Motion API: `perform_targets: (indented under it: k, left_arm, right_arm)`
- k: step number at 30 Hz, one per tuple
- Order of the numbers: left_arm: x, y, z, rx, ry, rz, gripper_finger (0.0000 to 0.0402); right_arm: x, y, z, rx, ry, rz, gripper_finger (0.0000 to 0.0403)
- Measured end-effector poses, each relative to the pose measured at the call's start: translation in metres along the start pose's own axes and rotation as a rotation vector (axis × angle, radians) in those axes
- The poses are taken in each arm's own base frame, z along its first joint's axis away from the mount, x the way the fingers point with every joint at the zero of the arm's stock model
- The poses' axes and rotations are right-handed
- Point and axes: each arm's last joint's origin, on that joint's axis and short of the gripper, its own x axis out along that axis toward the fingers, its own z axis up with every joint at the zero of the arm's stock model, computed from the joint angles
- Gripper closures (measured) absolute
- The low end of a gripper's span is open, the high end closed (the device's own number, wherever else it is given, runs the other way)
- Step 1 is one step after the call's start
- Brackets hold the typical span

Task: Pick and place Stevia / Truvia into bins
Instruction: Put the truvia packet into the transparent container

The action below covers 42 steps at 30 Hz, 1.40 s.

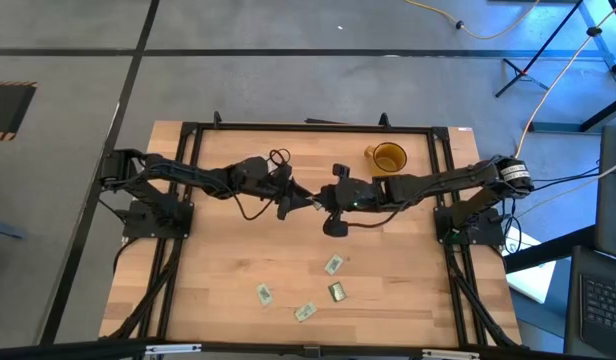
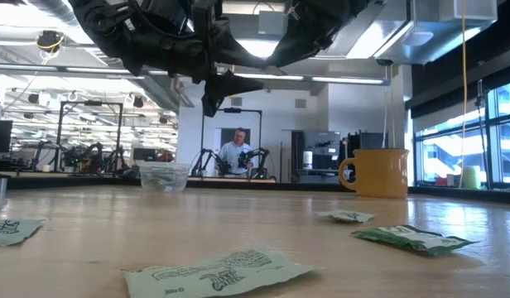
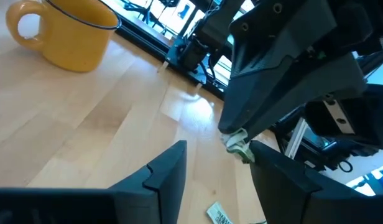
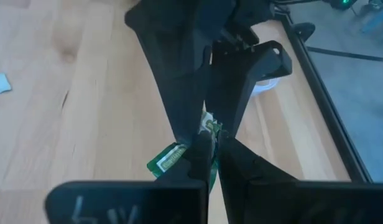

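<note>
A: Green-white sachet (image 4: 173, 157) — where?
B: Pinched in right gripper (image 4: 209, 134), mid-table, above the wood.
A: Left gripper (image 3: 211, 163)?
B: Fingers partly open, nothing held, tips facing right's.

Two dark robot arms reach over the wooden counter (image 1: 218, 290), a left arm (image 1: 188, 175) and a right arm (image 1: 438, 183), each ending in one hand: the left hand (image 1: 296, 200) and the right hand (image 1: 318, 203). Four green-and-white sachets (image 1: 334, 265) lie on the counter, and a fifth sachet (image 4: 173, 158) is pinched in the right hand, making five. There are two cups: one amber-yellow mug (image 1: 386, 158) and one clear plastic cup (image 2: 163, 176). One person (image 2: 237, 154) shows in the room behind.
</note>
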Motion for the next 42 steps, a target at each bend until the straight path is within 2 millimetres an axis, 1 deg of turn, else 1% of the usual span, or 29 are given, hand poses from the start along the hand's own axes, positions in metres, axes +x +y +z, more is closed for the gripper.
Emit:
perform_targets:
  k: [5, 14, 16, 18, 21, 24, 26, 28, 31, 34, 38, 42]
  left_arm:
    - [0.0, 0.001, 0.0, 0.022, -0.012, 0.019, 0.0276]
    - [0.0, 0.0, 0.001, 0.056, -0.018, 0.01, 0.0381]
    - [0.0, 0.0, 0.002, 0.057, -0.021, 0.008, 0.0393]
    - [0.0, 0.0, 0.002, 0.066, -0.022, 0.009, 0.0393]
    - [0.0, 0.0, 0.002, 0.075, -0.023, 0.012, 0.0394]
    - [0.0, 0.002, 0.003, 0.077, -0.032, 0.028, 0.0397]
    - [-0.003, 0.004, 0.004, 0.084, -0.029, 0.04, 0.0396]
    - [-0.006, 0.007, 0.006, 0.086, -0.016, 0.061, 0.0396]
    - [-0.015, 0.016, 0.011, 0.095, 0.014, 0.127, 0.0397]
    - [-0.029, 0.025, 0.016, 0.114, 0.054, 0.236, 0.0397]
    - [-0.053, 0.039, 0.019, 0.165, 0.111, 0.492, 0.0398]
    - [-0.075, 0.054, 0.02, 0.14, 0.162, 0.728, 0.0397]
  right_arm:
    - [0.0, 0.0, 0.0, 0.002, -0.001, -0.006, 0.0382]
    - [0.0, 0.0, 0.0, 0.005, 0.001, -0.008, 0.0381]
    - [0.0, -0.001, 0.0, 0.005, 0.002, -0.01, 0.038]
    - [0.0, -0.001, 0.0, 0.005, 0.002, -0.009, 0.0374]
    - [0.0, -0.001, -0.001, 0.002, 0.01, -0.019, 0.0349]
    - [-0.001, -0.002, -0.002, -0.001, 0.032, -0.071, 0.0309]
    - [-0.005, -0.003, -0.004, 0.017, 0.054, -0.097, 0.0283]
    - [-0.014, -0.007, -0.005, 0.036, 0.073, -0.099, 0.0262]
    - [-0.03, -0.012, -0.008, 0.066, 0.113, -0.105, 0.0244]
    - [-0.046, -0.017, -0.017, 0.112, 0.125, -0.11, 0.0236]
    - [-0.059, -0.019, -0.037, 0.169, 0.117, -0.115, 0.0236]
    - [-0.064, -0.02, -0.057, 0.228, 0.102, -0.12, 0.0235]
